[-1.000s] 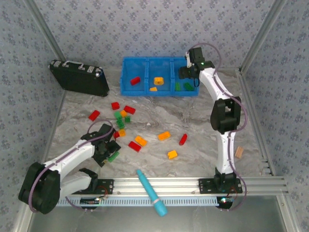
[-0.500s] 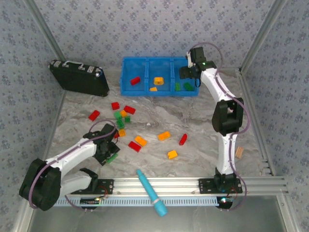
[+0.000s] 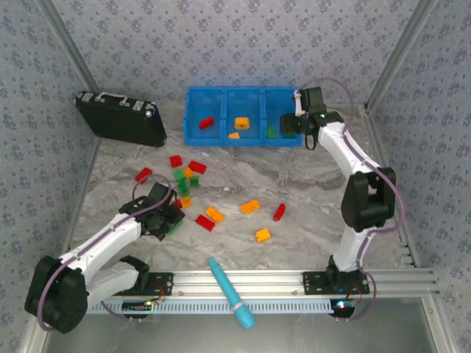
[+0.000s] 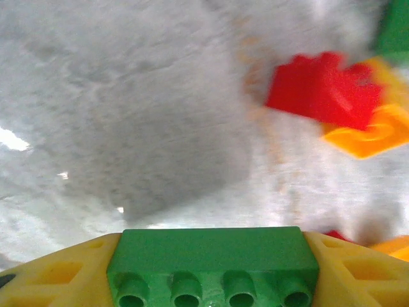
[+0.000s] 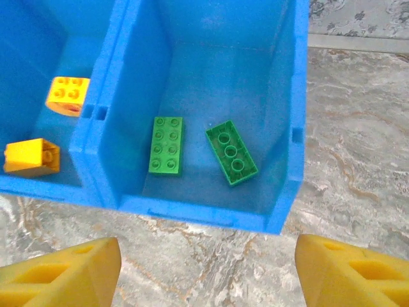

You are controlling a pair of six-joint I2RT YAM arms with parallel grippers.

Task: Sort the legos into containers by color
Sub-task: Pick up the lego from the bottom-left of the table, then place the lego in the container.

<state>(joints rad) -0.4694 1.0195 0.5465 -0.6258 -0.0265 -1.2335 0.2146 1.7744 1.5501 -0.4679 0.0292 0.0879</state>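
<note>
My left gripper (image 3: 166, 219) is shut on a green lego (image 4: 213, 265), gripped between its yellow fingers (image 4: 51, 275) low over the table. Just beyond it lie a red lego (image 4: 319, 89) and an orange one (image 4: 370, 131). Several more loose legos, such as an orange one (image 3: 250, 207) and a red one (image 3: 279, 212), are scattered mid-table. The blue bin (image 3: 243, 141) holds a red lego (image 3: 206, 123) on the left, orange ones (image 5: 68, 94) in the middle and two green ones (image 5: 167, 145) on the right. My right gripper (image 5: 208, 272) hangs open and empty at the front of that right compartment.
A black case (image 3: 121, 118) lies at the back left beside the bin. A light-blue pen-like tool (image 3: 230, 292) rests across the near aluminium rail (image 3: 294, 278). A small wooden block (image 3: 363, 233) sits by the right wall.
My left gripper has closed on the green lego and shifted slightly away from the near edge with it. The right gripper has drawn back and rightward from over the bin.
</note>
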